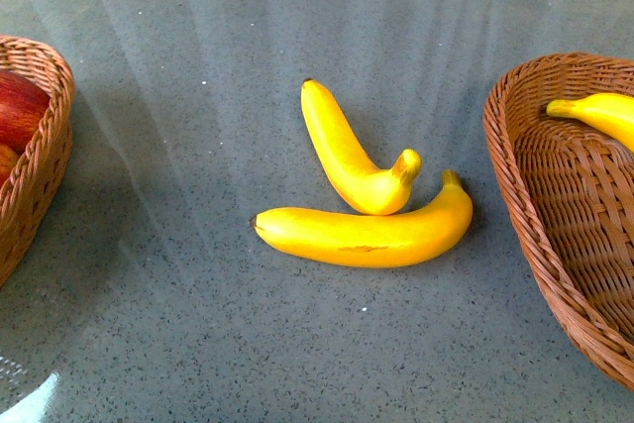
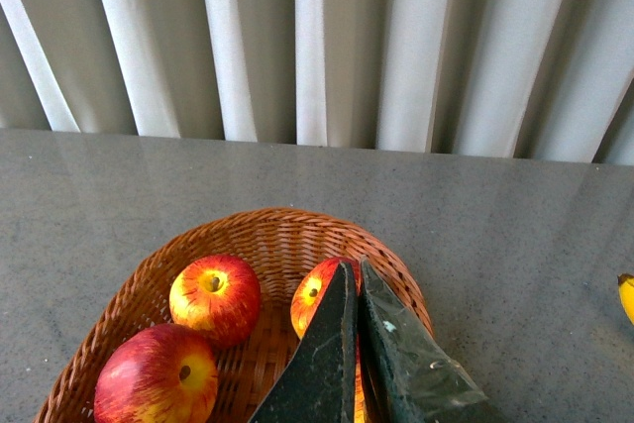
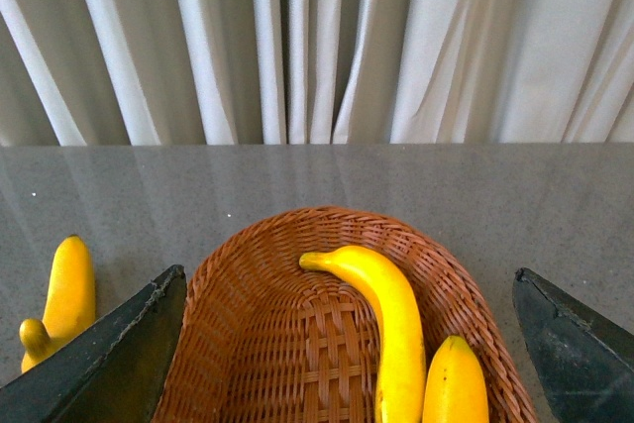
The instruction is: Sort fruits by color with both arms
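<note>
Your left gripper [image 2: 355, 267] has its fingers pressed together above four apples [image 2: 215, 296] in the left basket [image 2: 267, 218]. Your right gripper [image 3: 347, 279] gapes wide above two bananas [image 3: 396, 334] in the right basket [image 3: 248, 344]. Between the baskets, two loose bananas [image 1: 367, 237] lie touching.

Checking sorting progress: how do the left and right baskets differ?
The left basket holds four red apples; the right basket holds two yellow bananas. The left claw at the left basket is shut; the right claw at the right basket is open. Both are brown wicker.
</note>
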Controlling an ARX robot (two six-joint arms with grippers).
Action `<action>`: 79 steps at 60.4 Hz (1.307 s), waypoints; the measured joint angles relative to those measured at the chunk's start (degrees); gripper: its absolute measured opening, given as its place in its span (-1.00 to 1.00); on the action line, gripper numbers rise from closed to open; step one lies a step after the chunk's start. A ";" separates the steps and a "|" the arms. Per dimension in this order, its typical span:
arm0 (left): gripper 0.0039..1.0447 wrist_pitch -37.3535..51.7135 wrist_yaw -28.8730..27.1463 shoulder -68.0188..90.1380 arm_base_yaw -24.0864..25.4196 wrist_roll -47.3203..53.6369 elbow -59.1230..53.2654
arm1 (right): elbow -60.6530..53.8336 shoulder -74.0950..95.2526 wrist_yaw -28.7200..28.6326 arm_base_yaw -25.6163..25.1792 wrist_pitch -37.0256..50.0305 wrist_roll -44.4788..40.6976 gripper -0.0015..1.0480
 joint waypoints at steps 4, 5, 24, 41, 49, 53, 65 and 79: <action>-0.98 -2.56 -4.11 -2.89 -2.86 0.02 -0.33 | 0.00 0.00 0.02 0.00 0.00 0.00 0.82; -0.98 -3.34 -4.66 -3.85 -3.67 0.02 -0.44 | 0.00 0.00 0.02 0.00 0.00 0.00 0.82; -0.98 -14.36 -5.27 -16.13 -5.49 0.07 -0.83 | 0.00 0.00 0.00 0.00 0.00 0.00 0.82; -0.98 -22.43 -5.27 -24.61 -5.49 0.07 -0.83 | 0.00 0.00 0.02 0.00 0.00 0.00 0.82; -0.98 -25.66 -5.27 -27.96 -5.49 0.07 -0.83 | 0.00 0.00 0.02 0.00 0.00 0.00 0.82; -0.98 -27.15 -5.27 -29.42 -5.49 0.07 -0.83 | 0.00 0.00 0.02 0.00 0.00 0.00 0.82; -0.98 -30.69 -5.27 -33.00 -5.49 0.07 -0.83 | 0.00 0.00 0.02 0.00 0.00 0.00 0.82; -0.98 -40.39 -5.27 -40.92 -5.49 0.07 -0.83 | 0.00 0.00 0.02 0.00 0.00 -0.02 0.82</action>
